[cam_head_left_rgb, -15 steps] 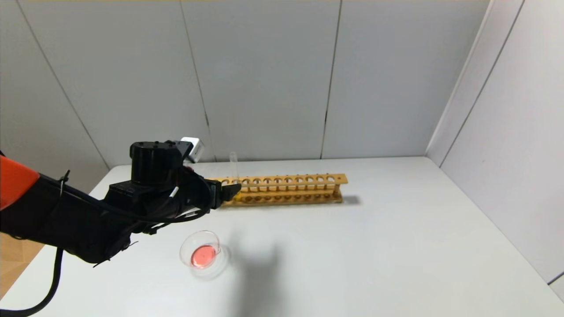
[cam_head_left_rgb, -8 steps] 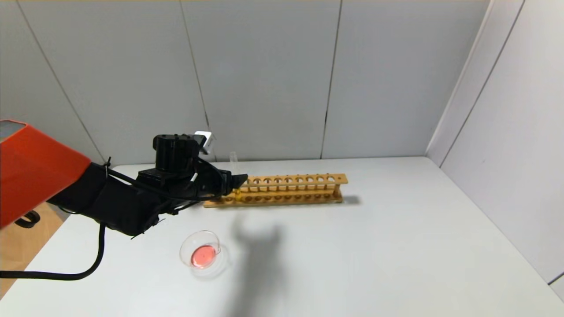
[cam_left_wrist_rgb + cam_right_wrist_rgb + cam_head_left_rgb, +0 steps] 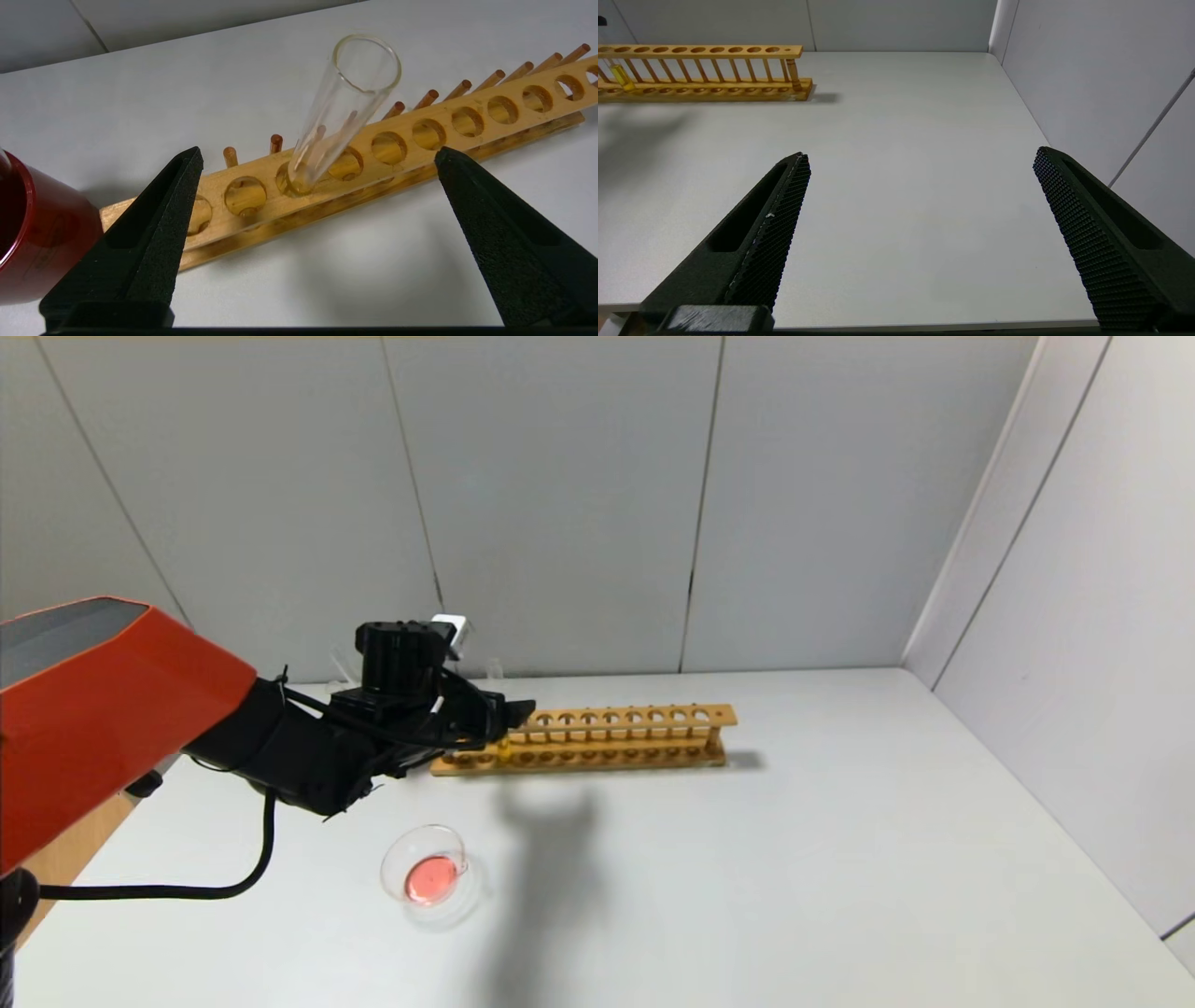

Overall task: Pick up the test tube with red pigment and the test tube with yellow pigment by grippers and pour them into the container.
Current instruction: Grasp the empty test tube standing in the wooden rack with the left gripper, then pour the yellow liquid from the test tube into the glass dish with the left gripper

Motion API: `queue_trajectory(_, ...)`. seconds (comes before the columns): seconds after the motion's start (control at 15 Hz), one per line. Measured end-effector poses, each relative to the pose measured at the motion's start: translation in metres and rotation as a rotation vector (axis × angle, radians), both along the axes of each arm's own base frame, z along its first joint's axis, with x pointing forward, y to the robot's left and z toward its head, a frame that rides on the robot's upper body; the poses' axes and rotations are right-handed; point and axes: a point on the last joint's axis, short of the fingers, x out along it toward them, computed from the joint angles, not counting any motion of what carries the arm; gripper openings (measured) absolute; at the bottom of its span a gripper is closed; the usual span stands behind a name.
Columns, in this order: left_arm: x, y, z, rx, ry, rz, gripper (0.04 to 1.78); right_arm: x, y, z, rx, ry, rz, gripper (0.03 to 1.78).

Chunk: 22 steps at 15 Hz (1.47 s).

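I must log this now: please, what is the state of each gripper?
Left gripper: open, holding nothing, at the wooden rack around the test tube with yellow pigment.
Right gripper: open, holding nothing.

left arm (image 3: 280,756), left side of the head view: bulky matt black links, with a large orange-red angular shell (image 3: 93,709) topped by a grey face at the far left edge. a thick black cable (image 3: 187,887) loops below the arm; thinner black cables and a short white tube run along the wrist. a black cylindrical housing (image 3: 400,653) carries a pale grey block (image 3: 452,631). left gripper (image 3: 317,158), left wrist view: two black pointed fingers (image 3: 154,228) with a fine grainy surface and a recessed slot. right gripper (image 3: 920,161), right wrist view: two black pointed fingers (image 3: 780,224) with diamond-knurled inner faces and slotted outer sides.
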Motion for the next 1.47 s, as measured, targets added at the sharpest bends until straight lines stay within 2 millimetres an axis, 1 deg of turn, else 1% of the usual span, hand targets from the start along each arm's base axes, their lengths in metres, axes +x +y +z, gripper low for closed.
queue_trajectory(0.53,0.021,-0.005,-0.009,0.001,0.004,0.005,1.75,0.000,0.000,0.000,0.000,0.000,0.000,1.75)
queue_trajectory(0.67,0.023,-0.006,-0.011,0.001,0.005,0.005,1.68,0.000,0.000,0.000,0.000,0.000,0.000,1.75)
queue_trajectory(0.73,0.023,-0.006,-0.012,0.002,0.006,0.006,1.61,0.000,0.000,0.000,0.000,0.000,0.000,1.75)
queue_trajectory(0.87,0.025,-0.006,-0.012,0.001,0.002,0.007,1.39,0.000,0.000,0.000,0.000,0.000,0.000,1.75)
queue_trajectory(1.0,0.027,-0.007,-0.013,0.000,-0.004,0.006,1.06,0.000,0.000,0.000,0.000,0.000,0.000,1.75)
queue_trajectory(1.13,0.028,-0.008,-0.015,0.001,-0.003,0.004,0.67,0.000,0.000,0.000,0.000,0.000,0.000,1.75)
queue_trajectory(1.27,0.030,-0.009,-0.018,0.011,-0.002,0.001,0.39,0.000,0.000,0.000,0.000,0.000,0.000,1.75)
queue_trajectory(1.33,0.031,-0.009,-0.019,0.015,-0.003,0.001,0.33,0.000,0.000,0.000,0.000,0.000,0.000,1.75)
queue_trajectory(1.47,0.031,-0.009,-0.021,0.016,-0.002,0.002,0.33,0.000,0.000,0.000,0.000,0.000,0.000,1.75)
